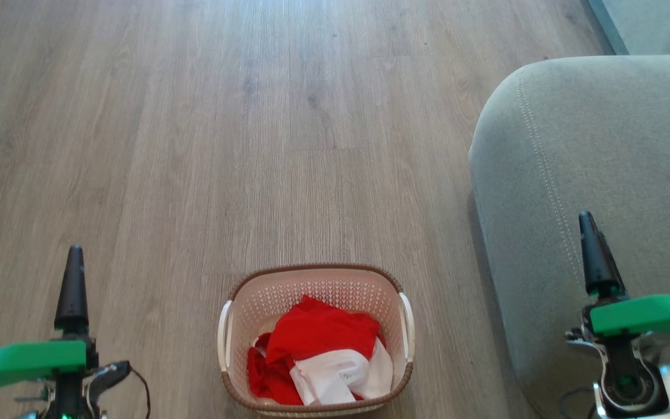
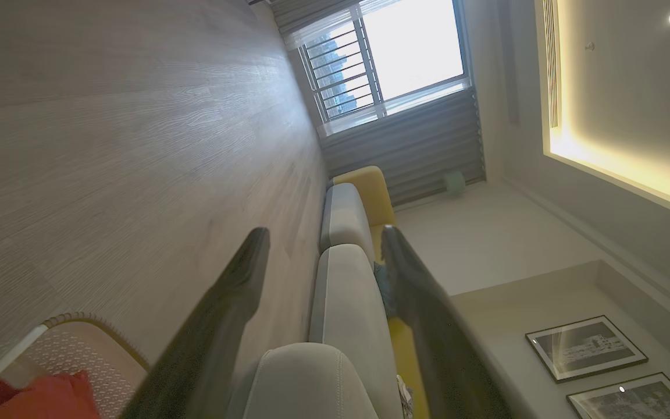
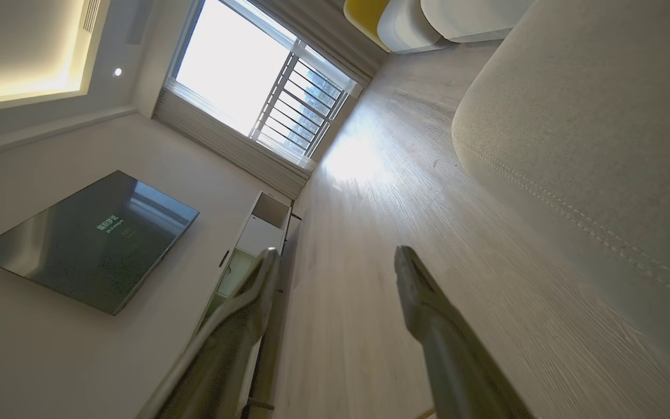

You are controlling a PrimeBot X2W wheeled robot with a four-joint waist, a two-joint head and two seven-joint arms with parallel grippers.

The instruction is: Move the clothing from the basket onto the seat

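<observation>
A: Head view first. Fingers?
B: Left fingers (image 1: 71,285) are lower left, right fingers (image 1: 597,256) lower right. Both are edge-on, so I can't tell the gap here. They touch nothing. The right ones show in front of the seat (image 1: 591,145).
A: Task things?
B: The clothing (image 1: 317,331) is a red and white heap inside the basket (image 1: 317,269). The basket stands on the wood floor (image 1: 195,116) between the arms. The seat is to its right, near but not touching. One basket. The garments are too bunched to count.
A: Left wrist view?
B: Two fingers, spread wide, empty. A basket corner with red cloth is lower left. Room: one window (image 2: 410,46), a row of grey sofa cushions (image 2: 346,302), some yellow parts (image 2: 373,186) and two framed pictures (image 2: 585,347).
A: Right wrist view?
B: Two fingers, also wide apart, holding nothing. The floor lies beyond them, and the seat edge with double stitching is at right. One window, one dark TV (image 3: 91,238) on the wall and one low cabinet (image 3: 259,230).
</observation>
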